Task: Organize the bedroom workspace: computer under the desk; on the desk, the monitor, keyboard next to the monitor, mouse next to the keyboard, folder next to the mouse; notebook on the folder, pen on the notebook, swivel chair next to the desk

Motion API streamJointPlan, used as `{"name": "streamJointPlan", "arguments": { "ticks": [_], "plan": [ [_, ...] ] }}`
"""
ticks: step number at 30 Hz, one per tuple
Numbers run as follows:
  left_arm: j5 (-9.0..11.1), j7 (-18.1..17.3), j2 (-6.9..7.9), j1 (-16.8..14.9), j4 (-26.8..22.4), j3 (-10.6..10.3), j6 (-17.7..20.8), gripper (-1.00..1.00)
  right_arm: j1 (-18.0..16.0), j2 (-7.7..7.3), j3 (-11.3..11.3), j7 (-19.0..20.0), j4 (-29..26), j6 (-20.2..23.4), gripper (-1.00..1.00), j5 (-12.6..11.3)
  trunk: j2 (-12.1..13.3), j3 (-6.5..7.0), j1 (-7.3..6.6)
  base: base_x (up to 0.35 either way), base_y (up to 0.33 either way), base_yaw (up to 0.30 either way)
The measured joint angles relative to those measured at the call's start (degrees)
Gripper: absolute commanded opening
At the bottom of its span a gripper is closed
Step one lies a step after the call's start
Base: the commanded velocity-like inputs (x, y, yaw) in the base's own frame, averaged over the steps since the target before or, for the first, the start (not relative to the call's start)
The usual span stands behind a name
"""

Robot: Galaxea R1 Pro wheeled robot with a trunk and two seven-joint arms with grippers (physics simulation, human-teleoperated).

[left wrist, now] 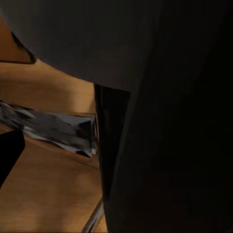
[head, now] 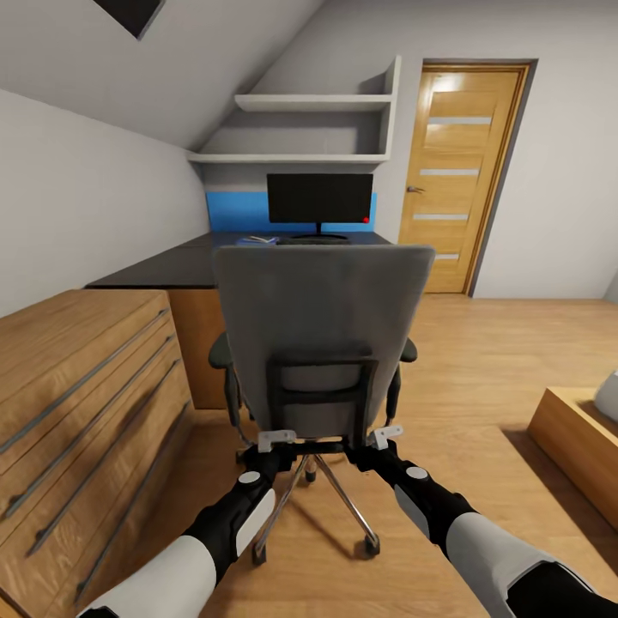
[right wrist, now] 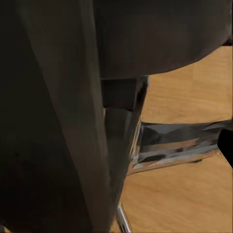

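The grey swivel chair [head: 322, 318] stands with its back to me, in front of the black desk [head: 163, 270]. On the desk stands the black monitor [head: 319, 197], with the blue folder [head: 257, 240] lying to its left. My left gripper [head: 276, 440] and right gripper [head: 386, 436] press against the lower black frame of the chair's back, one at each side. Both wrist views are close on the chair's dark back [left wrist: 170, 97] [right wrist: 48, 121] and its chrome legs [left wrist: 53, 128] [right wrist: 179, 141]. The computer, keyboard, mouse, notebook and pen are hidden or too small to tell.
A light wooden dresser [head: 77, 412] runs along the left, close to the chair. A wooden door [head: 459, 189] is at the back right, and a low wooden furniture corner [head: 575, 429] juts in at the right. Open wood floor [head: 481, 360] lies right of the chair.
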Motion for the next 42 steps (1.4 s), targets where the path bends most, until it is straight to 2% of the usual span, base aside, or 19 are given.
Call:
{"name": "streamJointPlan", "arguments": {
  "ticks": [42],
  "plan": [
    [0.3,0.2,0.0,0.0,-0.1,0.0,0.0,1.0,0.0,-0.07,0.2,0.0,0.0,0.0,1.0,0.0,0.0,-0.01,0.0,0.322,0.0,0.0]
  ]
}}
